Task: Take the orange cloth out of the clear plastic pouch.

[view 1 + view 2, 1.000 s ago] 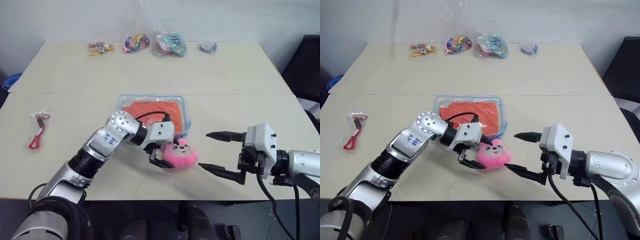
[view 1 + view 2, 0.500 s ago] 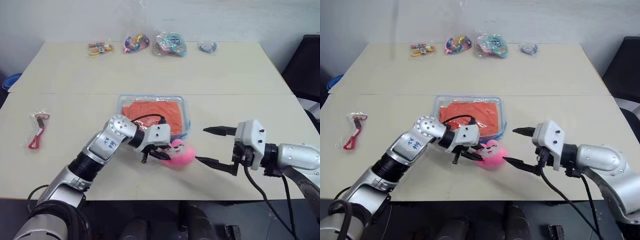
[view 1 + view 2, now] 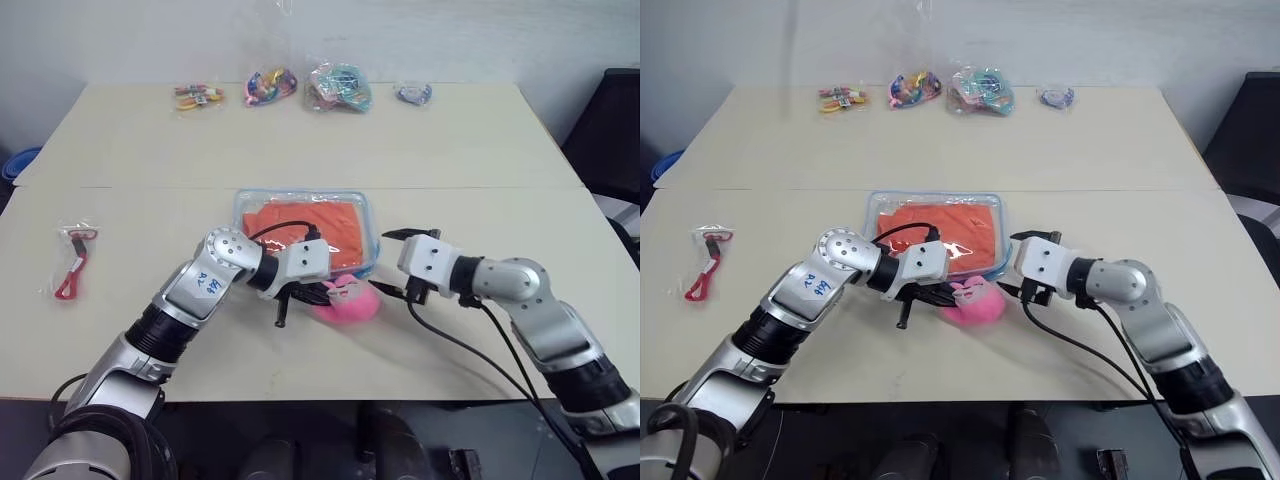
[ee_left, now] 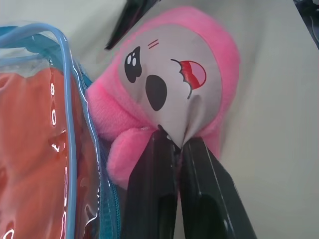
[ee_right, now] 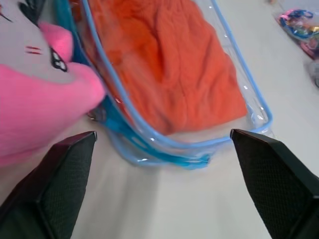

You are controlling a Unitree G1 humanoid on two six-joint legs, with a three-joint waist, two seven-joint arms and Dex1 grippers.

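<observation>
Right wrist view shows my right hand (image 5: pixel 159 174) wide open at the clear plastic pouch (image 5: pixel 192 160) on the tabletop (image 3: pixel 450 150), soft orange cloth (image 5: pixel 164 64) inside, best pinched by its edge, while my left hand (image 4: pixel 172 144) squeezes the pink plush (image 4: pixel 174 84).

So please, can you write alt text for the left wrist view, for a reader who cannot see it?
The left end effector is shut on the grey face fabric of a pink plush toy. Beside the toy lies the clear plastic pouch with blue trim, the orange cloth inside it.
</observation>
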